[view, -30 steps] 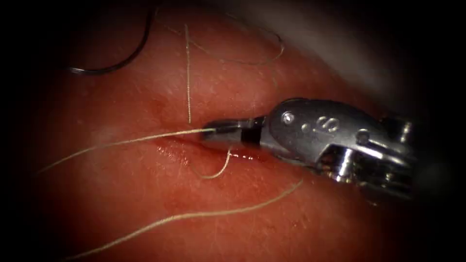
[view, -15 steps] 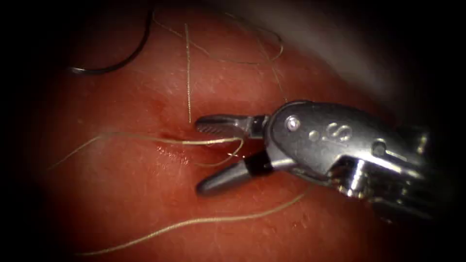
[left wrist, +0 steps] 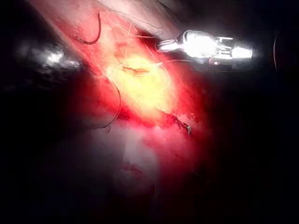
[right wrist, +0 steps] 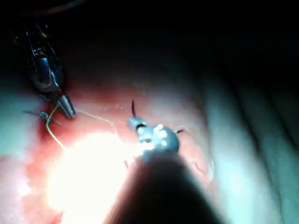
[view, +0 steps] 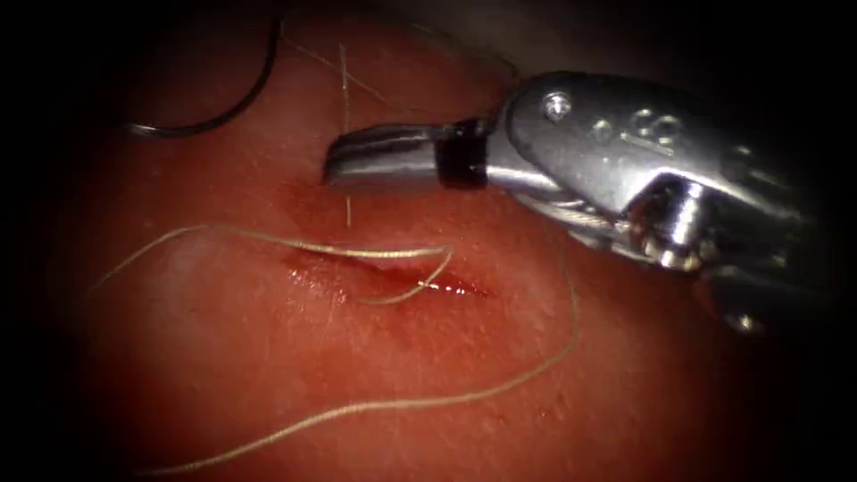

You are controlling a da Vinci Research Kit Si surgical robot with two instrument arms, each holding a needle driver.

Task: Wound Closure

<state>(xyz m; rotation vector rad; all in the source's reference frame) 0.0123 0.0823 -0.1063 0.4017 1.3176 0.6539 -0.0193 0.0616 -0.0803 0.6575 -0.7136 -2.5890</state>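
My right tool [view: 335, 165] hangs just above the tissue [view: 268, 375], above the cut [view: 393, 278], jaws shut and holding nothing. It also shows in the left wrist view [left wrist: 162, 45]. Pale thread [view: 295, 245] lies slack across the cut and curls back at its end. A second strand [view: 402, 402] sweeps round below. The dark curved needle [view: 228, 109] lies free on the tissue at the far left, not held, and appears again [left wrist: 96, 33]. In the right wrist view my left tool [right wrist: 68, 111] has its jaws shut, with thread leaving its tip.
Thin thread ends [view: 345, 98] cross the tissue above the cut. Red fluid [view: 446, 287] glistens in the cut. A pale surface [view: 464, 27] borders the tissue at the back.
One second ago my right tool held the thread taut at the cut. It opened, let the thread go slack, then shut and moved up and away from the cut.
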